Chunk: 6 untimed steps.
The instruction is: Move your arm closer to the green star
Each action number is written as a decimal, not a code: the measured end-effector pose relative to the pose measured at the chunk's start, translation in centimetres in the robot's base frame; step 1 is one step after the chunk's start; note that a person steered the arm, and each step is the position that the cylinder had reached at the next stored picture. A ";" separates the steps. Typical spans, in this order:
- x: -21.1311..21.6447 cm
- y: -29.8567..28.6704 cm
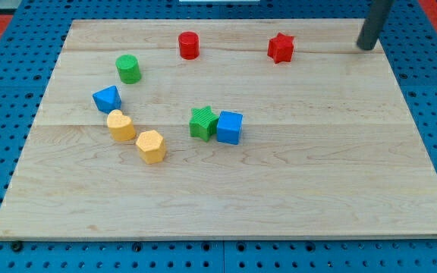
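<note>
The green star (202,123) lies near the middle of the wooden board (317,174), touching a blue cube (230,127) on its right side. My tip (366,47) is at the view's top right, near the board's far edge. It is far up and to the right of the green star, and to the right of the red star (281,48). It touches no block.
A red cylinder (189,45) stands at the top centre. A green cylinder (128,69), a small blue block (107,99), a yellow heart-like block (120,126) and a yellow hexagonal block (151,146) curve down the left side. Blue pegboard (6,91) surrounds the board.
</note>
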<state>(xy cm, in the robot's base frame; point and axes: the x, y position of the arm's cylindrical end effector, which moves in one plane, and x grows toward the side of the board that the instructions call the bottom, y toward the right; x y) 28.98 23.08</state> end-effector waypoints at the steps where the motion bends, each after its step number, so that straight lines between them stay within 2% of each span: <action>1: 2.5 -7.8; 2: 7.6 -16.1; 3: 9.3 -20.8; 4: 9.8 -31.6; 5: 13.5 -29.1; 6: 15.0 -27.7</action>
